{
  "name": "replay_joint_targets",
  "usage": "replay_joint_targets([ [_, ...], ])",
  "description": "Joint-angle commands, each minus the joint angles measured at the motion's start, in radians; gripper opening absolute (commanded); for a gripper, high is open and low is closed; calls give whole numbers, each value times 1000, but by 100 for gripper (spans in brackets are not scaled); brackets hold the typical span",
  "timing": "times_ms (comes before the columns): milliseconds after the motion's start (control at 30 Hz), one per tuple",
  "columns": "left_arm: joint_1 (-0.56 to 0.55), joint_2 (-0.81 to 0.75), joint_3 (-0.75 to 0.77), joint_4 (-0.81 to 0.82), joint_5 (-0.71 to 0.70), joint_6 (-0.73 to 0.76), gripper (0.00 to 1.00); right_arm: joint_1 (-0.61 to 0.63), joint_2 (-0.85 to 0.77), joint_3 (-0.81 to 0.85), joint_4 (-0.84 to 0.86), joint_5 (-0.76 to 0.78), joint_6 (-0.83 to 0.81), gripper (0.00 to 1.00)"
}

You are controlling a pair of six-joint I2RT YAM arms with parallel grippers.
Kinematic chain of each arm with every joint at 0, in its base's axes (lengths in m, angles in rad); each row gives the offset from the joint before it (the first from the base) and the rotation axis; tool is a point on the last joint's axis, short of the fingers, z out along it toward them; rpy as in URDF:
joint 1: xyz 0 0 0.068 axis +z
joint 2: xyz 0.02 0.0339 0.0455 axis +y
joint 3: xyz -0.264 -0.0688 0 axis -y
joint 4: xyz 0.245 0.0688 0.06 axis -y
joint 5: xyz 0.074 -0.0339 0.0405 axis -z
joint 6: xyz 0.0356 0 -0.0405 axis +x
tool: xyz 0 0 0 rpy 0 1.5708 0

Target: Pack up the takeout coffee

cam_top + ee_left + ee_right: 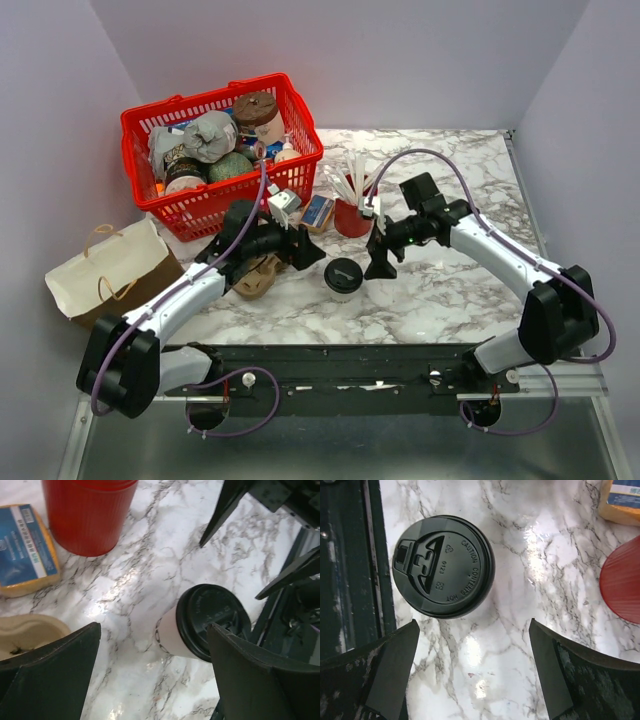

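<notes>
Marble desk [440, 290], front edge: takeout coffee [342, 278] stands upright, long axis vertical, lid on. Left gripper [310, 252] sits just left of the coffee and right gripper [381, 266] just right of it. Both are spread wide and empty, about equally near. Red cup [352, 218] stands just beyond the coffee.

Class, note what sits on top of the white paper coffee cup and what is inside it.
A round black plastic lid, embossed CAUTION CONTENTS, closes the coffee cup. The lid hides the inside, so its contents cannot be seen.
</notes>
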State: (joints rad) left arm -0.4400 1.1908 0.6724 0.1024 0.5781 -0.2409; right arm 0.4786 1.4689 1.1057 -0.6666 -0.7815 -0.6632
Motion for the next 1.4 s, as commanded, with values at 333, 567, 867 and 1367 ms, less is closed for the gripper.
replay_joint_targets([
  [333, -8, 79, -53, 132, 127, -215, 97, -117, 134, -13, 119, -311, 450, 98],
  [567, -28, 78, -82, 143, 135, -227, 97, -117, 175, -9, 211, -305, 577, 93],
  [867, -39, 90, -88, 126, 106, -222, 98, -113, 238, -12, 211, -240, 591, 90],
  [1367, -36, 90, -105, 89, 83, -216, 98, -74, 284, 2, 211, -228, 588, 88],
])
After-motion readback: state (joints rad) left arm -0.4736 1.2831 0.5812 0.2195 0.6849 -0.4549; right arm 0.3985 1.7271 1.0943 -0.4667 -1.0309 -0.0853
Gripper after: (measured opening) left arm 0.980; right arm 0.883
